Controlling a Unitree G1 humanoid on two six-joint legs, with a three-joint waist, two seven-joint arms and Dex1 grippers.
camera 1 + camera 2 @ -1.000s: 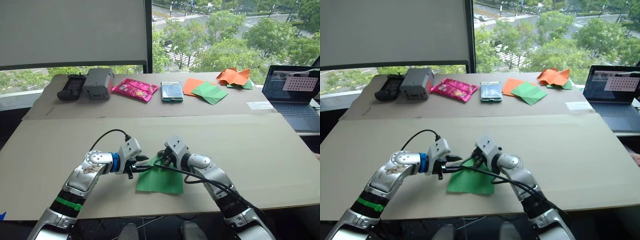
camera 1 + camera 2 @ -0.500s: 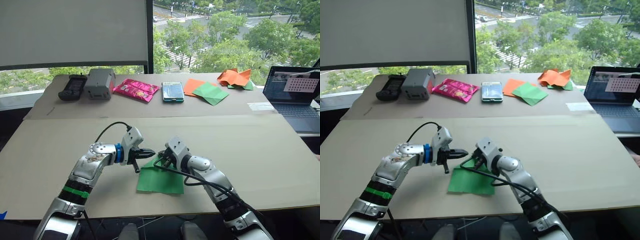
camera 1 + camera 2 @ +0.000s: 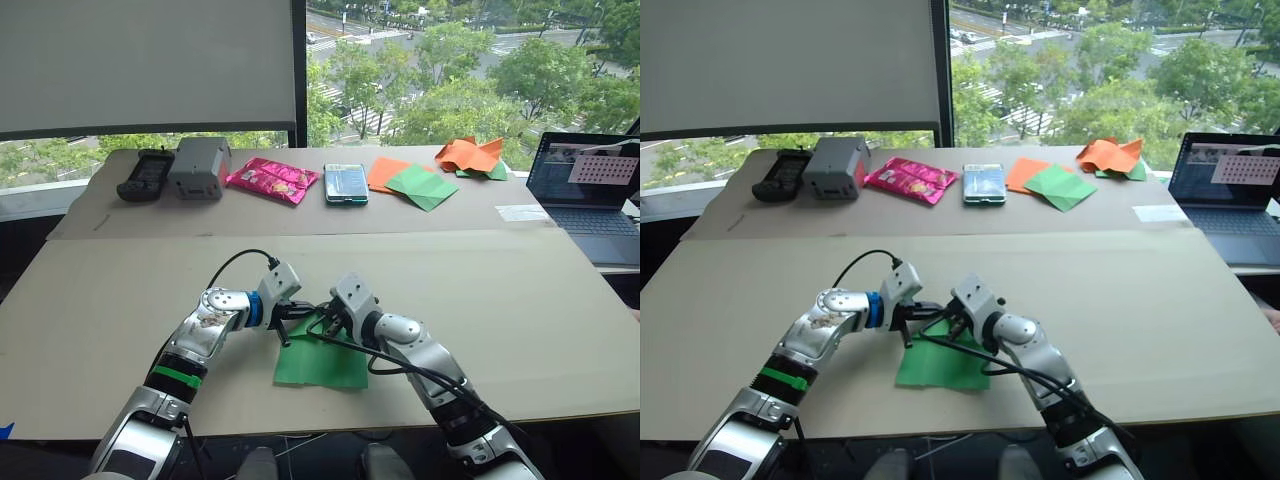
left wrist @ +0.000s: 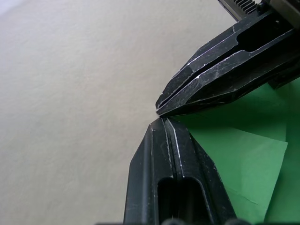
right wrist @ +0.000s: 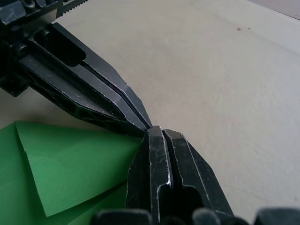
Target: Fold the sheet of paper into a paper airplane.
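The sheet of paper (image 3: 322, 360) lies flat on the near part of the beige table (image 3: 520, 300), bright green, with a folded flap (image 5: 70, 164) at its far corner. My left gripper (image 3: 306, 309) is shut and points right, its tip (image 4: 161, 121) at that far corner. My right gripper (image 3: 319, 323) is also shut, its tip (image 5: 155, 129) almost touching the left one's over the paper's edge. Nothing shows between either pair of fingers. No finished paper airplane is in view.
Along the far side of the table lie a black handset (image 3: 144, 173), a grey box (image 3: 197, 165), a pink packet (image 3: 272, 179), a blue-green pack (image 3: 345, 183), orange and dull green sheets (image 3: 410, 182) and a crumpled orange heap (image 3: 468, 155). A laptop (image 3: 585, 180) stands at the right.
My left gripper has shut and swung right and away from me until its tip meets the right gripper's tip. The right gripper and the paper have stayed put.
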